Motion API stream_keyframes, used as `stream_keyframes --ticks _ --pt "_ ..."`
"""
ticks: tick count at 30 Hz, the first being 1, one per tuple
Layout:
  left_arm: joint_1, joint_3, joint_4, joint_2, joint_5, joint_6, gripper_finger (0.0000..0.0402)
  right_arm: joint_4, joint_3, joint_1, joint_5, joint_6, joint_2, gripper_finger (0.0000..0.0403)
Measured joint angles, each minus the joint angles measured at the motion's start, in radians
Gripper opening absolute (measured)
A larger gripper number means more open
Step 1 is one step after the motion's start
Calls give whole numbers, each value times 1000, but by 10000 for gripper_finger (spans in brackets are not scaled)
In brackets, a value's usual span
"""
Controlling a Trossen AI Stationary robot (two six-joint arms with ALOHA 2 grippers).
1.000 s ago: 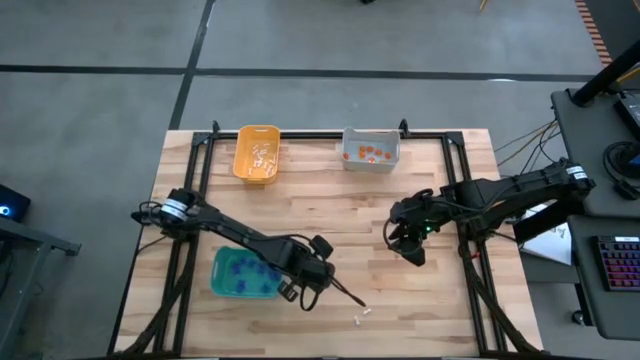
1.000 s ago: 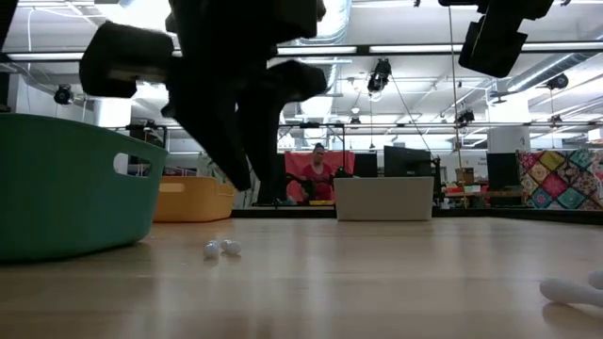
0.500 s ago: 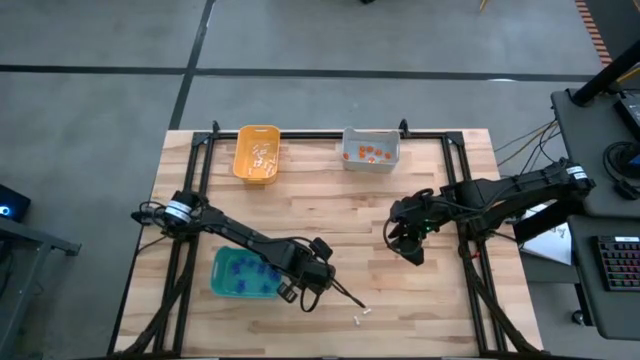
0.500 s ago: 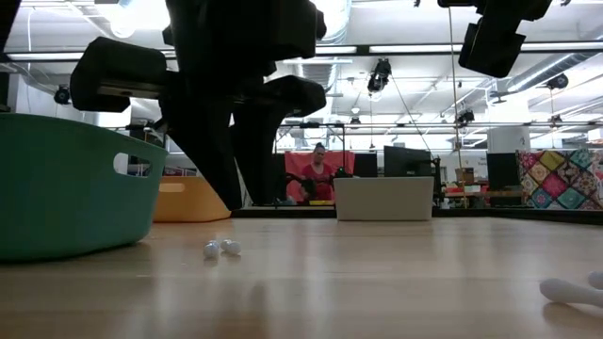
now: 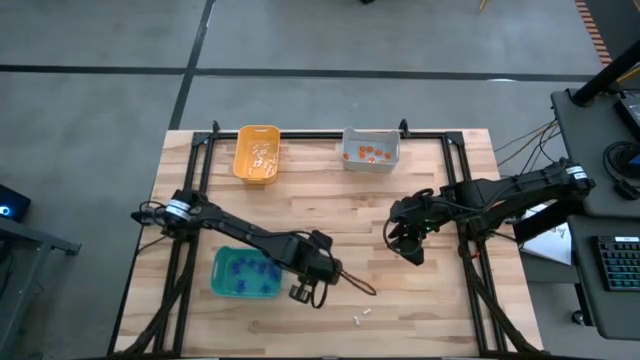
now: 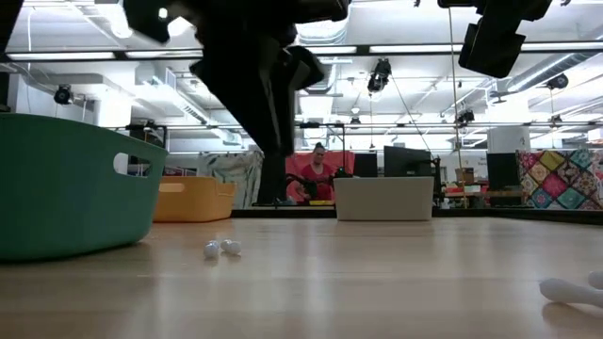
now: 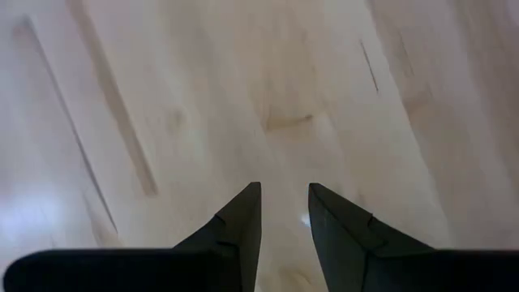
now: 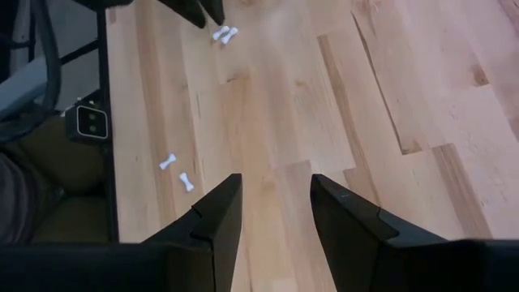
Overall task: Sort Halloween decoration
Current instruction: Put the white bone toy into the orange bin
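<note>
Two small white trinkets point(image 5: 362, 317) lie on the bare wood near the table's near edge; they also show in the low view point(image 6: 221, 248) and in the right wrist view point(image 8: 225, 34). My left gripper point(image 5: 370, 291) hovers just to their far side, fingers pointing nearly straight down, open by a narrow gap point(image 7: 284, 195) and holding nothing I can see. My right gripper point(image 5: 410, 250) waits open above the right half of the table point(image 8: 274, 191). Blue trinkets lie in the teal bin point(image 5: 222, 275), white ones in the orange-yellow bin point(image 5: 240, 155), orange ones in the grey bin point(image 5: 370, 162).
Two more white trinkets point(image 8: 177, 172) lie close to the table's near edge, one also in the low view point(image 6: 565, 290). The teal bin point(image 6: 66, 188) stands beside the left arm. The orange-yellow bin and the grey bin point(image 6: 384, 198) stand along the far edge. Bare wood lies between them.
My left gripper has risen from the table and swung its fingers a little toward the right and far side, away from the white trinkets. The trinkets have stayed where they were.
</note>
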Motion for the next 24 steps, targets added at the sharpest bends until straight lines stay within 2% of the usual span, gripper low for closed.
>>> stream_keyframes --ticks 4,7,10,18,20,24 --pt "2 62 -23 0 -34 -237 87 -4 0 0 0 -18 0 139" --pt "4 121 -17 9 -87 -584 87 -15 0 0 0 -32 0 140" --pt "-6 184 -41 45 -65 -834 87 -43 0 0 -7 -58 0 141" --pt "-41 359 -121 206 -52 -1142 87 -105 -4 0 -6 -194 0 138" --pt "-40 423 -204 262 -54 -1198 87 -108 -8 0 -2 -208 0 139" --pt "-51 582 -482 372 -44 -1270 87 -106 -13 2 -2 -214 0 137"
